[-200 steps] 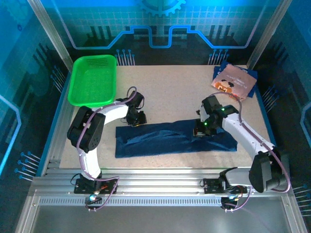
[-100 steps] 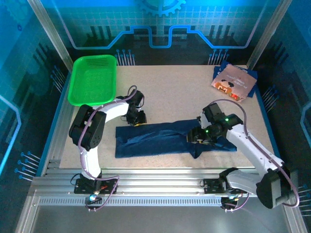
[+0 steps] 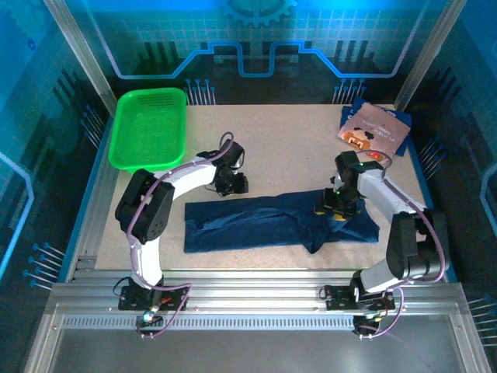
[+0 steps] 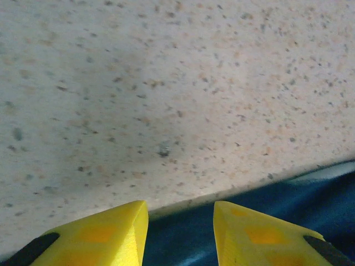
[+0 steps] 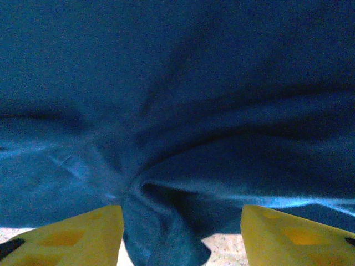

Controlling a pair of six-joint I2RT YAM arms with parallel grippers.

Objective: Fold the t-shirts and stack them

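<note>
Navy t-shirt (image 3: 264,221), spread. Left gripper (image 3: 233,185) at its far edge: parted, empty. Right gripper (image 3: 332,208) over its right end: released. Folded t-shirt (image 3: 374,130) beyond: print unreadable.

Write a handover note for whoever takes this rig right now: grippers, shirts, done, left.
Left gripper: open, empty, at the far edge of the navy shirt.
Right gripper: open over that shirt's bunched right end.
Done: folded shirt lies in the far right corner.
Left: finish folding the navy shirt, a long strip in the middle, then stack it on the folded one.
</note>
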